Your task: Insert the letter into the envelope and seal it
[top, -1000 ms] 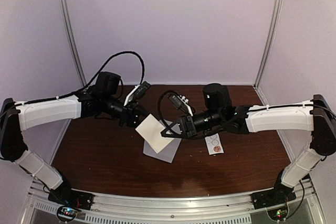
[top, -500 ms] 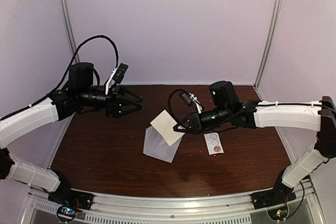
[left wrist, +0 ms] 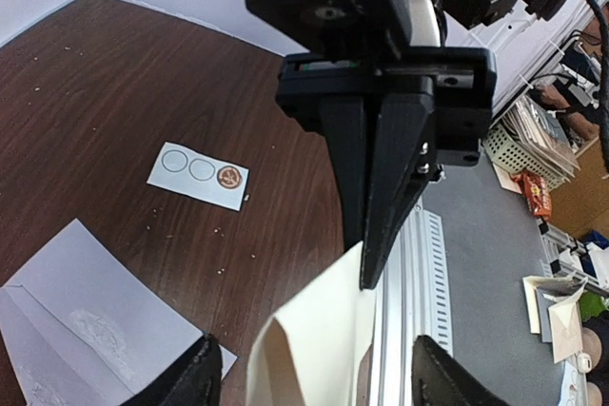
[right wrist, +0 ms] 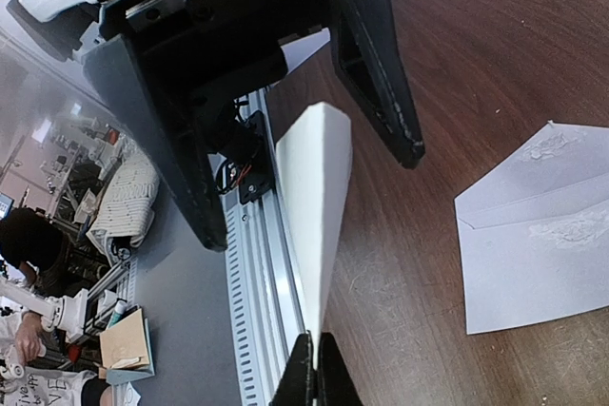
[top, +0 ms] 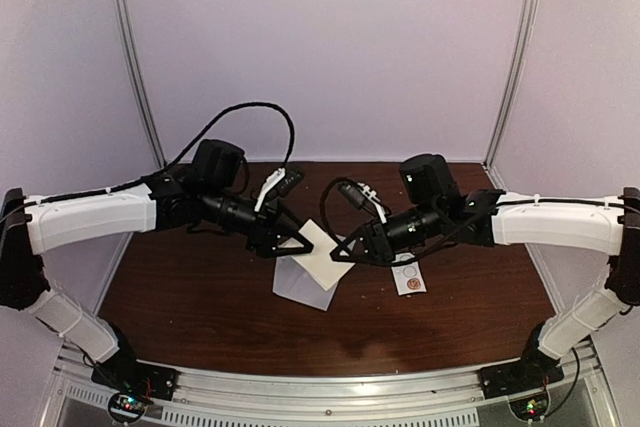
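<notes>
The letter [top: 320, 255], a cream folded sheet, hangs in the air over the middle of the table. My right gripper [top: 338, 253] is shut on its right corner, and in the right wrist view the right gripper [right wrist: 315, 368] pinches the sheet's lower tip [right wrist: 314, 187]. My left gripper [top: 298, 245] stands open with one finger on each side of the letter [left wrist: 319, 339], neither touching it. The envelope [top: 300, 290] lies flat on the table below the letter, flap open [left wrist: 86, 330] [right wrist: 542, 235].
A small white sticker strip with circles [top: 407, 277] [left wrist: 198, 175] lies on the brown table [top: 180, 297] to the right of the envelope. An aluminium rail [top: 320, 387] runs along the near edge. Pale walls and upright posts [top: 130, 57] enclose the back and sides.
The left gripper let go of the letter, drew back to the left and opened, then came back with its jaws open around the sheet. The right gripper kept its hold throughout.
</notes>
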Motion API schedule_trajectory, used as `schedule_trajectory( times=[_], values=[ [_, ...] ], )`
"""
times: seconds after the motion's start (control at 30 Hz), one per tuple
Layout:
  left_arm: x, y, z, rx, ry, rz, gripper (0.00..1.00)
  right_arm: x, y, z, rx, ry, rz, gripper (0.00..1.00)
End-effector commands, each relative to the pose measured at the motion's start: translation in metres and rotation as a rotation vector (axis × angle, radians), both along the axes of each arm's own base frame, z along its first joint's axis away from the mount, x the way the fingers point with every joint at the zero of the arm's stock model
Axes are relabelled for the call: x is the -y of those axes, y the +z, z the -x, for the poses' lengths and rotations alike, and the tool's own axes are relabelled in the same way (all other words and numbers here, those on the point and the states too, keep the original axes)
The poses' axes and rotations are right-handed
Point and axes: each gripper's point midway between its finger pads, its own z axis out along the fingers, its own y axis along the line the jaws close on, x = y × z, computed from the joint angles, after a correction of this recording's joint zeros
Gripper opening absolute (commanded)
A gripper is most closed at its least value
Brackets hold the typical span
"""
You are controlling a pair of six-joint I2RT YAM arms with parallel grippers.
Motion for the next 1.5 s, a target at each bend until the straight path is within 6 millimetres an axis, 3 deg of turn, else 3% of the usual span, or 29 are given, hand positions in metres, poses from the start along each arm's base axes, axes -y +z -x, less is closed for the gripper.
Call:
schedule_trajectory(
  times=[0.0,0.3,0.37,0.5,0.6,0.73,1.0,1.1,1.23,1.33,1.47],
  values=[
    [0.01,0.024,0.007,0.016,-0.074,0.078,0.6,-0.003,0.02,0.009,0.047,0.055,-0.034,0.0],
    [0.011,0.015,0.011,-0.015,-0.105,0.077,0.0,-0.005,0.019,0.003,0.062,0.035,-0.023,0.0],
    [0.011,0.013,0.013,-0.02,-0.112,0.076,0.0,-0.007,0.023,0.001,0.064,0.034,-0.035,0.04],
    [0.011,0.01,0.017,-0.038,-0.143,0.076,0.0,-0.013,0.036,0.0,0.067,0.037,-0.093,0.22],
    [0.012,0.008,0.02,-0.047,-0.16,0.071,0.0,-0.018,0.042,-0.001,0.071,0.053,-0.123,0.24],
    [0.012,0.004,0.021,-0.055,-0.171,0.061,0.0,-0.025,0.043,0.0,0.069,0.073,-0.128,0.21],
    [0.012,0.004,0.022,-0.052,-0.175,0.059,0.0,-0.027,0.038,0.003,0.066,0.086,-0.113,0.0],
    [0.013,0.005,0.021,-0.047,-0.168,0.058,0.0,-0.025,0.038,0.002,0.072,0.074,-0.109,0.0],
    [0.011,0.011,0.007,0.004,-0.066,0.053,0.49,-0.021,0.054,-0.002,0.114,0.021,-0.158,0.0],
    [0.005,0.029,-0.01,0.059,0.081,0.106,0.64,-0.016,0.078,-0.01,0.175,-0.053,-0.239,0.0],
    [-0.01,0.063,-0.025,0.054,0.28,0.285,0.74,-0.005,0.11,-0.017,0.241,-0.158,-0.371,0.0]
  ],
)
